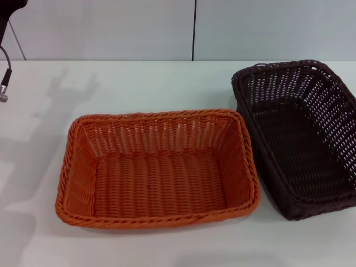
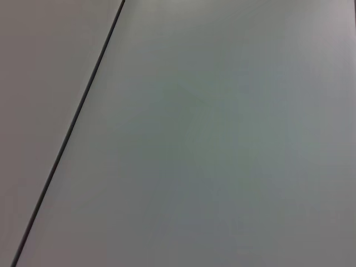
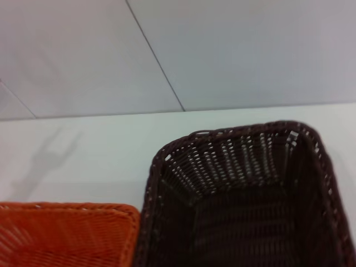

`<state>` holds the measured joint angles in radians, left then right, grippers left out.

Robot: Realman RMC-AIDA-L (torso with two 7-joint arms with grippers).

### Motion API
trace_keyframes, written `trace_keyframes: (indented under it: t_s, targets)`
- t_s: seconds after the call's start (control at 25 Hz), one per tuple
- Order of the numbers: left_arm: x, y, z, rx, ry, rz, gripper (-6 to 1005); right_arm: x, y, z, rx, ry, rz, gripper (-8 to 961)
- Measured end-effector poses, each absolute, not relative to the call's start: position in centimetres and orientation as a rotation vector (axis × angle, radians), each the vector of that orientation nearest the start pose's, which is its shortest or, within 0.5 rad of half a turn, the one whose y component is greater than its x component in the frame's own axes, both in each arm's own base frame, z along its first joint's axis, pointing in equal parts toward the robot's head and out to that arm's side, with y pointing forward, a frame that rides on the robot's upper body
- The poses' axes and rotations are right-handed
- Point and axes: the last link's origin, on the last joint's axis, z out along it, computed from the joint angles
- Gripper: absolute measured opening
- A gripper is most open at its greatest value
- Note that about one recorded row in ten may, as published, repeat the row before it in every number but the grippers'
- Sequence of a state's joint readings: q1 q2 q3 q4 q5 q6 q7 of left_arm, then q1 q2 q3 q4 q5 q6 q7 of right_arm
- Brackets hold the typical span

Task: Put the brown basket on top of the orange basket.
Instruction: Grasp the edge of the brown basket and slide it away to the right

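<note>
Head view: we see the orange basket (image 1: 157,168) resting flat on the white counter (image 1: 167,83), its long side running across the view, its braided rim unbroken and its woven floor bare. We take this basket as our landmark. The brown basket (image 1: 300,139) also stands on the counter, on the robot's right of the orange basket and slightly farther from the robot, turned at an angle so that its long side runs away from the robot. The near corner of the brown basket lies just beside the right rim of the orange basket; we cannot tell whether the two rims touch. The brown basket is not on the orange one. Beyond both baskets we see a pale wall (image 1: 111,28) with a dark vertical seam.

Right wrist view: we look down into the open-weave interior of the brown basket (image 3: 245,206), with one corner of the orange basket (image 3: 67,233) beside its rim.

Left wrist view: we see only a plain pale surface crossed by a thin dark line.

The fingers of the left tool are spread. The right tool does not appear in any view, so we cannot tell whether its fingers are spread or pressed together. At the far left of the orange basket, a dark cable (image 1: 5,78) hangs at the edge of the head view.
</note>
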<state>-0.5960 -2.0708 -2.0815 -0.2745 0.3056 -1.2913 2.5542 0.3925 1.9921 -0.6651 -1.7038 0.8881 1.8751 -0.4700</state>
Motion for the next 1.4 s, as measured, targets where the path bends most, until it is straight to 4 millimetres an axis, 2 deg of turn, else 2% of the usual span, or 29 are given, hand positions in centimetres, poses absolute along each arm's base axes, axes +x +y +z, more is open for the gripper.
trace_keyframes:
  t_s: [0.24,0.6,0.84,1.4]
  targets:
    - [-25.2,40.1,7.2,-1.45,-0.407,-1.222,838,22.6,29.2,16.3,-2.165,1.517,0.323,706]
    - [-25.5,40.4,7.6,-1.434,-0.421,-1.203,838,24.2,27.9,14.0,-2.192,1.659,0.25,706]
    - [-25.4,40.9,7.4,-1.437,-0.441,-1.193,838,24.9,27.5,13.3,-2.209,1.702,0.216,706]
    - [-25.3,41.1,7.5,-1.436,-0.441,-1.192,837,25.0,26.8,12.2,-2.263,1.726,0.159,706]
